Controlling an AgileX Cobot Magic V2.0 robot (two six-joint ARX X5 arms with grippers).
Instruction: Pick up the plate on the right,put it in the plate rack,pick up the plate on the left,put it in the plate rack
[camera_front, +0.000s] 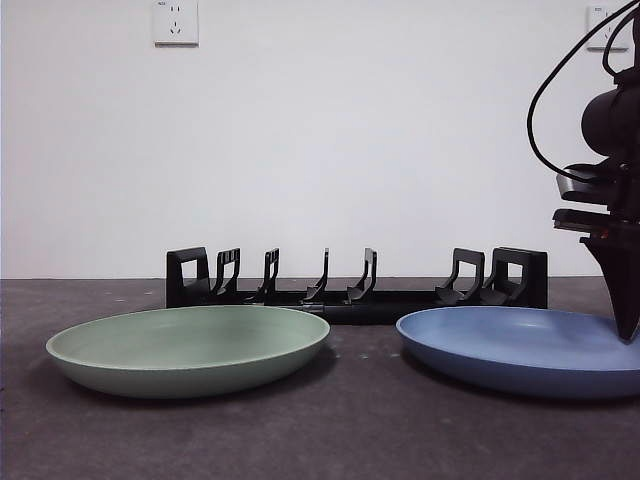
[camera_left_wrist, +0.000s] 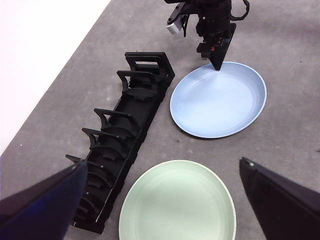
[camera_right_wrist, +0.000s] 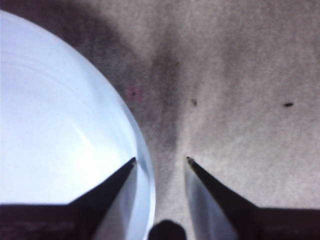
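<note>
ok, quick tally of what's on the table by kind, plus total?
Plates: 2, one green plate and one blue plate.
Plate rack: 1, the black plate rack behind them, no plates in it.
Total: 3 things on the table.
The right gripper straddles the blue plate's rim, jaws open; the left gripper hangs above, open.

The blue plate (camera_front: 520, 350) runs off the front view's right edge behind the right gripper (camera_front: 626, 335), and the green plate (camera_left_wrist: 177, 202) is cropped in the left wrist view.
</note>
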